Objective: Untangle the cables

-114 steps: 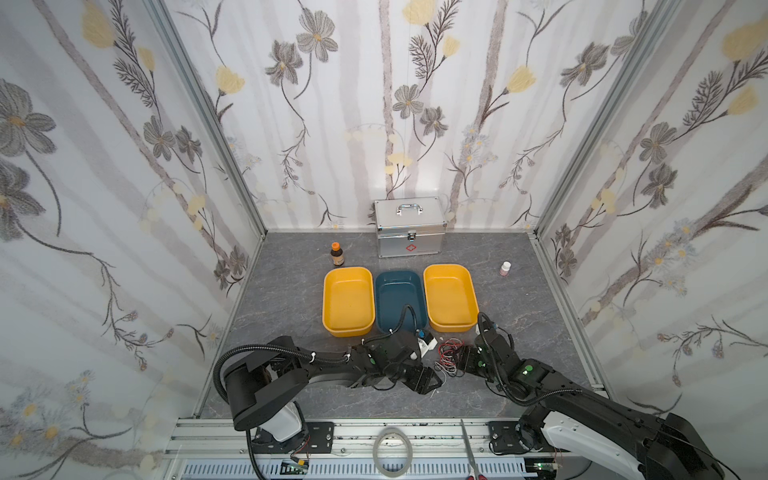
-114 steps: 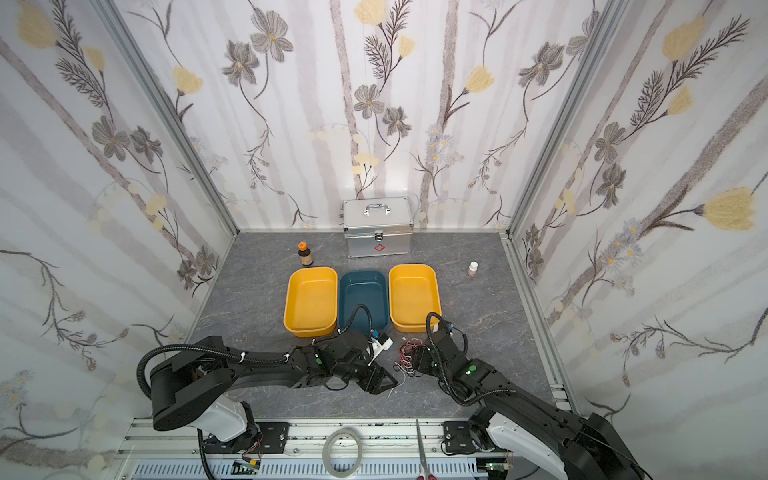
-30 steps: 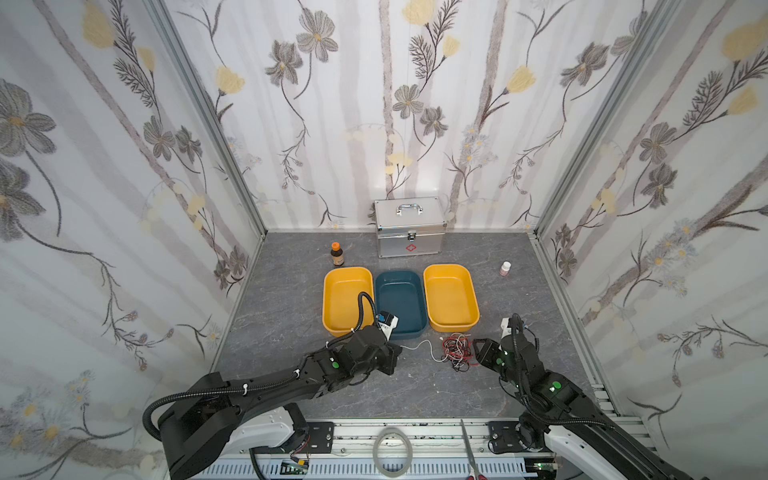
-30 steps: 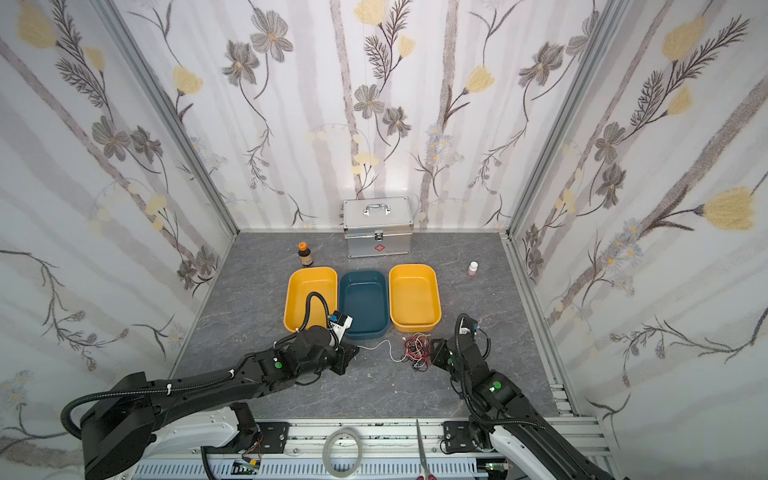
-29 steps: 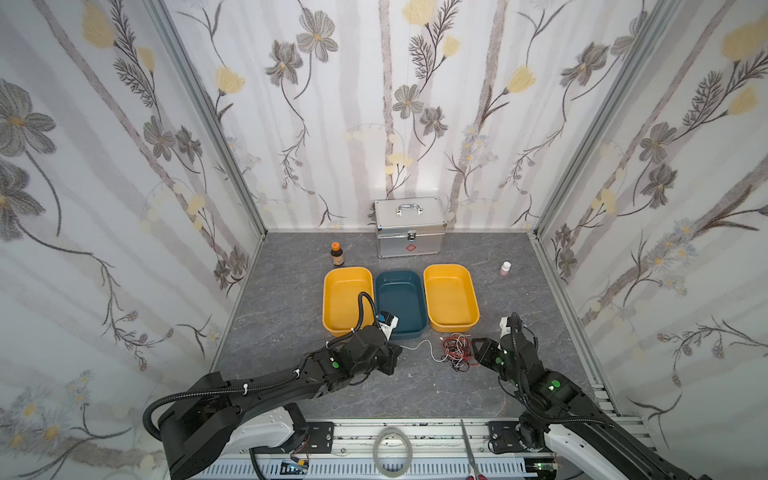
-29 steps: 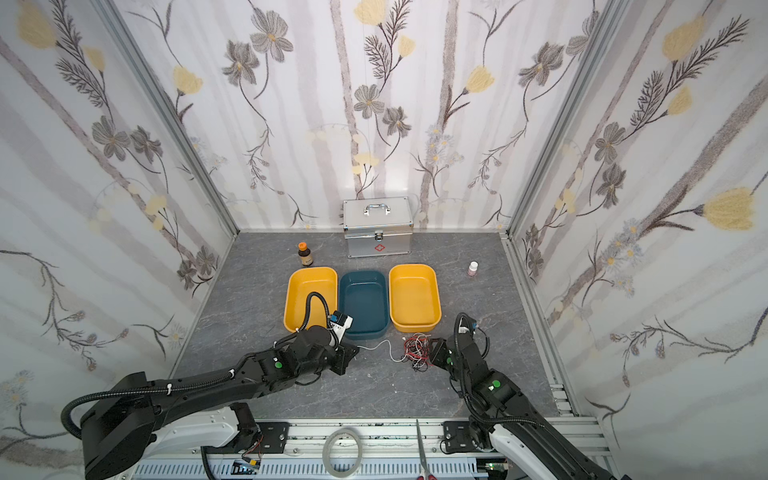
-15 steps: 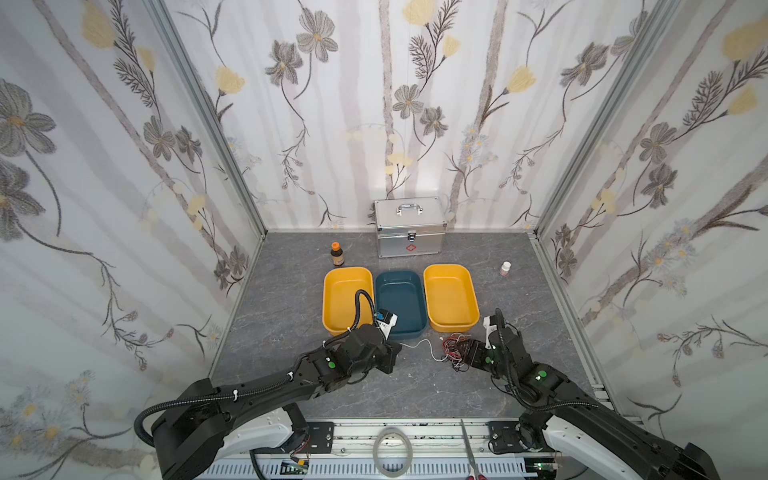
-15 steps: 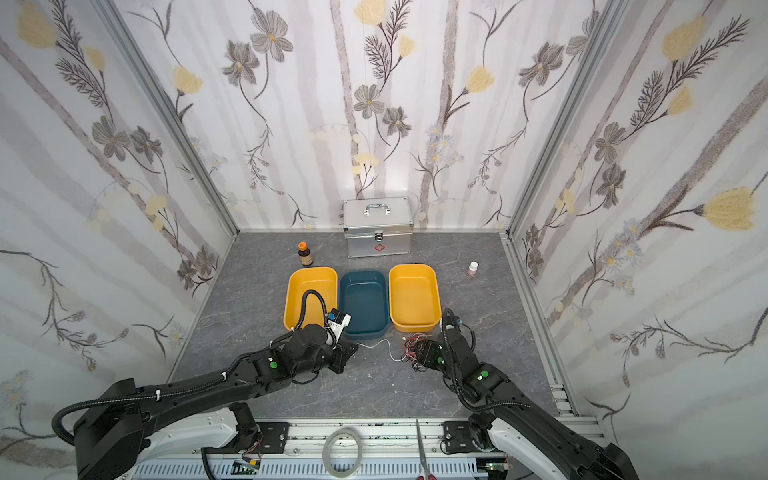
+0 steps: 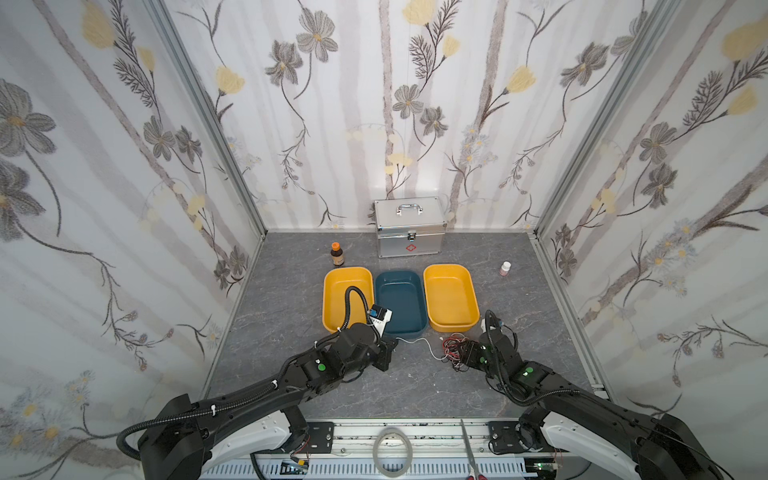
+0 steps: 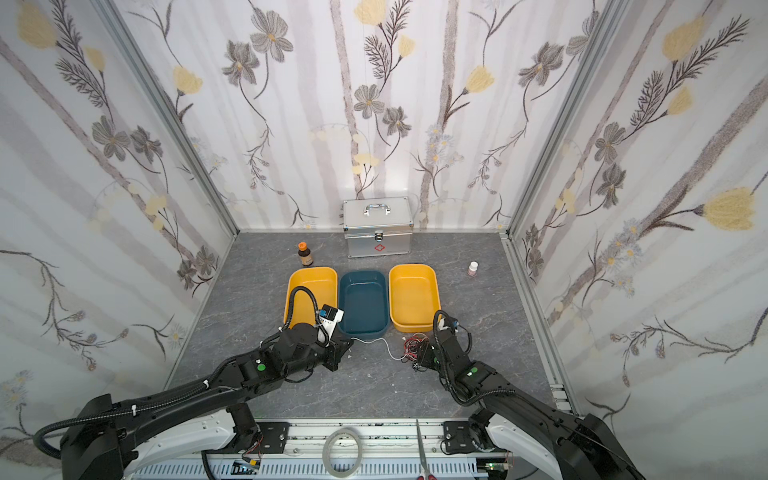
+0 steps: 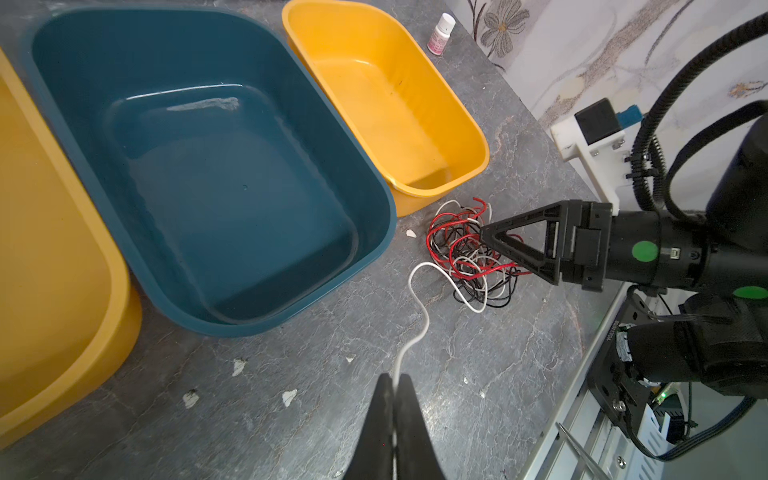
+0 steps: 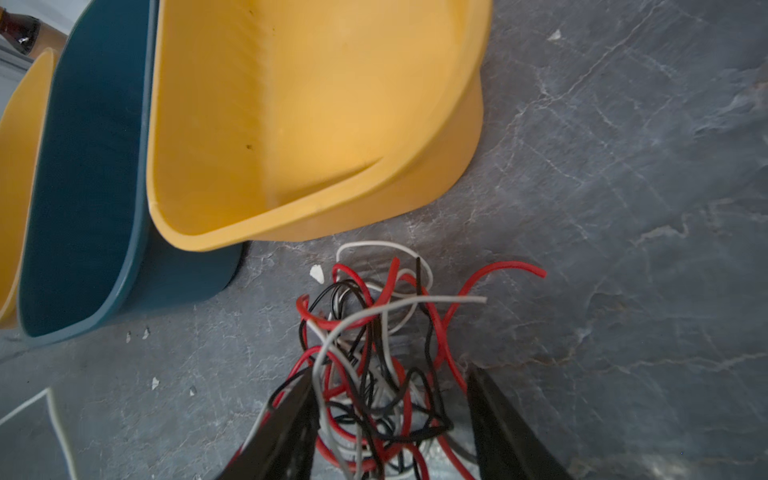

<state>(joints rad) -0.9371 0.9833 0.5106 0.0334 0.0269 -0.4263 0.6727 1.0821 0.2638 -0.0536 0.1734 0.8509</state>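
While the left gripper [image 11: 393, 379] clamps a white cable [image 11: 420, 309], the right gripper [image 12: 390, 376], jaws parted, straddles the tangled cables [image 12: 374, 328].

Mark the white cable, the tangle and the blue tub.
white cable [image 11: 424, 322], left wrist view, the bend midway along its loose stretch.
tangle [image 12: 374, 386], right wrist view, its dense middle.
blue tub [image 11: 232, 187], left wrist view, its bare floor.
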